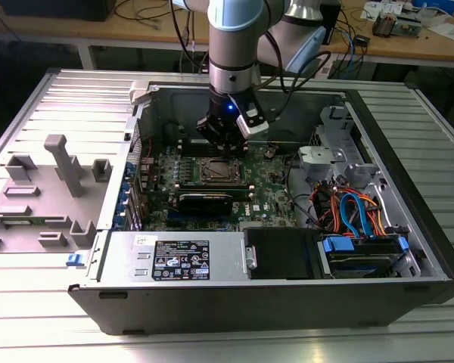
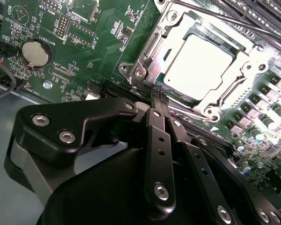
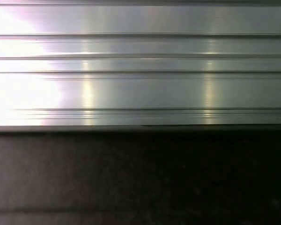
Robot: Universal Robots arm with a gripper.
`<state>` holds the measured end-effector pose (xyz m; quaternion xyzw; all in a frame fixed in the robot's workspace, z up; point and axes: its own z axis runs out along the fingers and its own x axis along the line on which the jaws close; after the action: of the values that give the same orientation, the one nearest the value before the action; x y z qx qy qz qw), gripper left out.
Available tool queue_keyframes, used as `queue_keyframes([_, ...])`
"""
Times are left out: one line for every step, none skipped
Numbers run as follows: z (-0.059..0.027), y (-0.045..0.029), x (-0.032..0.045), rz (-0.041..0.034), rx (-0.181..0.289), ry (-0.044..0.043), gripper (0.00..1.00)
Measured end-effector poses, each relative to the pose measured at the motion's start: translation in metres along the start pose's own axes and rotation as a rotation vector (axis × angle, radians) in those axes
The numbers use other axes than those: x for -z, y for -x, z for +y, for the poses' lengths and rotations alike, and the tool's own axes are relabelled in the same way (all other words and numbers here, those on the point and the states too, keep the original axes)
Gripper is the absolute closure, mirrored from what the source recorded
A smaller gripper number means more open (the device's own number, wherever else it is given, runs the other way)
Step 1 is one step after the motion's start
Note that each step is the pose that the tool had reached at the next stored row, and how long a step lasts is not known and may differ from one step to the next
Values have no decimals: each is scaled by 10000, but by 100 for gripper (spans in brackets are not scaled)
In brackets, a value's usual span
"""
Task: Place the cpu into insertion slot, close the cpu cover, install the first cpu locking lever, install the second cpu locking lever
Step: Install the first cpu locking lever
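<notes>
In the exterior view my gripper [image 1: 225, 142] hangs inside the open computer case, just behind the insertion slot [image 1: 216, 171] on the green board. In the second wrist view the cpu [image 2: 199, 65] lies flat in the slot, its bright metal top showing through the window of the cpu cover [image 2: 236, 86], which lies down over it. A thin locking lever [image 2: 225, 21] runs along the far side of the socket. My gripper [image 2: 158, 95] is shut, with its two thin black fingers [image 2: 155, 126] pressed together and their tips at the socket's near corner. Nothing shows between them.
A coin battery [image 2: 36, 52] sits on the board beside the socket. A long black card [image 1: 204, 201], the power supply [image 1: 178, 257] and drive cables [image 1: 352, 208] fill the case front. Grey fixtures [image 1: 57, 162] stand on the table. Ribbed metal [image 3: 140, 70] shows in the first wrist view.
</notes>
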<state>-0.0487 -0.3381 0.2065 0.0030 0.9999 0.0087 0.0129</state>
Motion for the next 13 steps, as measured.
queue_keyframes([0,5,-1,-2,-1,1,89])
queue_keyframes([1,9,-1,-2,-2,1,89])
queue_keyframes([1,15,-1,-2,-2,1,89])
queue_keyframes([1,17,-1,-3,-1,1,89])
queue_keyframes([1,17,-1,-4,-2,0,89])
queue_keyframes([1,17,-1,-4,-2,1,89])
queue_keyframes([1,17,-1,-2,-2,0,89])
queue_keyframes([1,17,0,-2,-2,0,89])
queue_keyframes([1,17,0,-2,-2,0,89])
queue_keyframes([1,18,1,-3,-2,1,89])
queue_keyframes([1,18,2,-3,-2,2,89])
queue_keyframes([1,18,3,-3,-2,3,89])
queue_keyframes([1,18,4,-3,-1,2,89])
